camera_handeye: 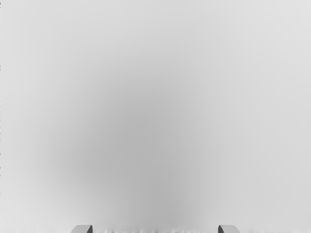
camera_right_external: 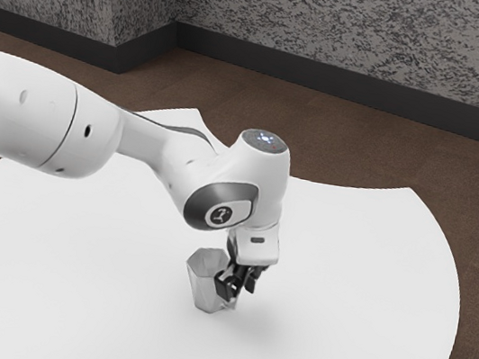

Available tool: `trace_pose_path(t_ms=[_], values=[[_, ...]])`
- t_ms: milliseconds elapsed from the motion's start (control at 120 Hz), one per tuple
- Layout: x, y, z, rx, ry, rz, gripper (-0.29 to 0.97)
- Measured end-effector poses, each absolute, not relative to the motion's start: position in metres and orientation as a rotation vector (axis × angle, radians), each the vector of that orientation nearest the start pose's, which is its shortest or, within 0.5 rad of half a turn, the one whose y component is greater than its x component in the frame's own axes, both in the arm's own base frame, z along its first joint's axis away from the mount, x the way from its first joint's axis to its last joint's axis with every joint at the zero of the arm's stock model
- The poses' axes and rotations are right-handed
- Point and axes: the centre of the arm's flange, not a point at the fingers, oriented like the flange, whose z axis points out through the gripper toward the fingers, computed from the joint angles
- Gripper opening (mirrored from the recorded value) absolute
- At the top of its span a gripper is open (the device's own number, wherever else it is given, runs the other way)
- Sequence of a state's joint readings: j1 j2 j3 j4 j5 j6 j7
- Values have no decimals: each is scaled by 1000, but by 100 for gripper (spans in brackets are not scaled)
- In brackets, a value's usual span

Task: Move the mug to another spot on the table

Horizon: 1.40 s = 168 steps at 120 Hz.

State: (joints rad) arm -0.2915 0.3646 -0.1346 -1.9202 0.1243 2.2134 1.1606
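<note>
While the gripper [camera_right_external: 236,286] hangs spread wide, the mug [camera_right_external: 201,287] stands just beside it on the table [camera_right_external: 369,282].

Was bare, lab-like test room: white table [camera_right_external: 373,255] stood on brown floor [camera_right_external: 365,136]; speckled grey walls [camera_right_external: 337,22], dark baseboard [camera_right_external: 329,75].

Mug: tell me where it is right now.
The mug stands on the white table, low in the exterior view's centre, close beside the open jaws, which hang at its side toward the exterior view's right.

Bright even light, probably overhead; soft shadows on table [camera_right_external: 360,281]
</note>
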Motion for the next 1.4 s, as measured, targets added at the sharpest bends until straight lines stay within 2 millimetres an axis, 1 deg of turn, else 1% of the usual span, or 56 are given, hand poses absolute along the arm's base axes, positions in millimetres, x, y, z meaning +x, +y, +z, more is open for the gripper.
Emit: trace_pose_path(t_ms=[250, 392, 717, 1158, 1400], values=[[564, -251, 302, -2122, 2280, 119, 25], [568, -243, 302, -2148, 2251, 122, 25], [568, -235, 297, -2182, 2216, 139, 24], [568, -235, 295, -2196, 2197, 150, 15], [567, -233, 294, -2178, 2183, 177, 15]])
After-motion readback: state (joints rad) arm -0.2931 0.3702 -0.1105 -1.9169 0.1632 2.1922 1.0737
